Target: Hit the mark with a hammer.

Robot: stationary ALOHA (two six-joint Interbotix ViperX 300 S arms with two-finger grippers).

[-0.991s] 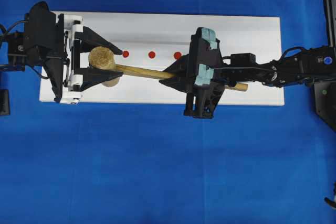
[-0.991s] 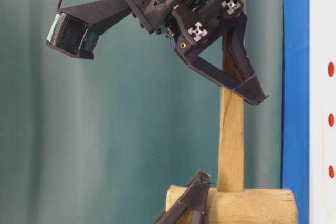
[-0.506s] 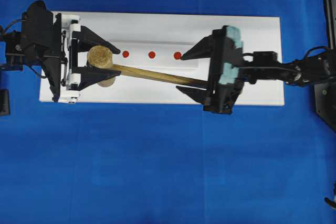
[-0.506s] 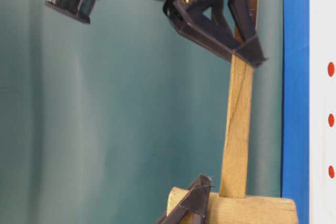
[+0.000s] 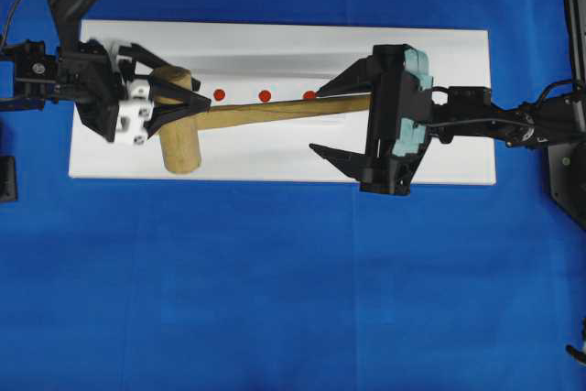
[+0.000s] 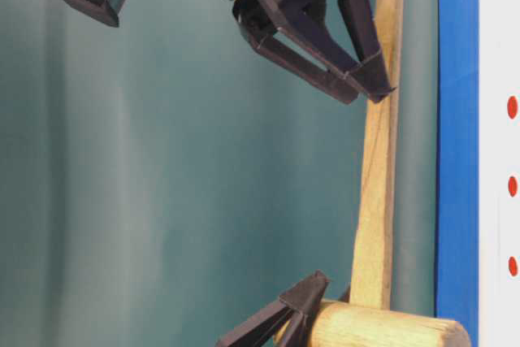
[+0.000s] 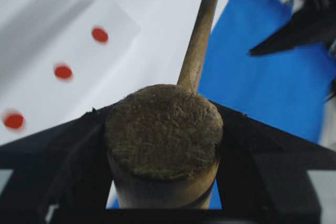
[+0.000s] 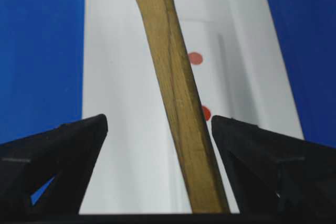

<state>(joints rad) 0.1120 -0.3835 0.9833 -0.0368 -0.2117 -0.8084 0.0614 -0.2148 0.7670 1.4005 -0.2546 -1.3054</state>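
Overhead view shows a long white block [image 5: 275,162] lying across a blue cloth-covered table [image 5: 275,299], with 3 red marks [image 5: 265,95] in a row along a slightly raised strip near its middle. The hammer [image 5: 238,116] is over the block's left half: its thick cylindrical head [image 5: 179,135] stands crosswise near the left end, and its flat handle runs rightward, passing just beside the row of marks. The left gripper [image 5: 174,103] is clamped on the head; in the left wrist view its 2 black fingers [image 7: 63,150] press against both sides of the rough round end face. The right gripper [image 5: 334,121] stands wide, fingers well apart; in the right wrist view the handle's far end passes between them without touching either, though in the overhead view 1 fingertip sits just beside the handle. Table-level view, seen turned on its side, shows a plain teal backdrop [image 6: 162,184] behind the arms, a strip of the blue cloth, and the block's white edge with the 3 marks.
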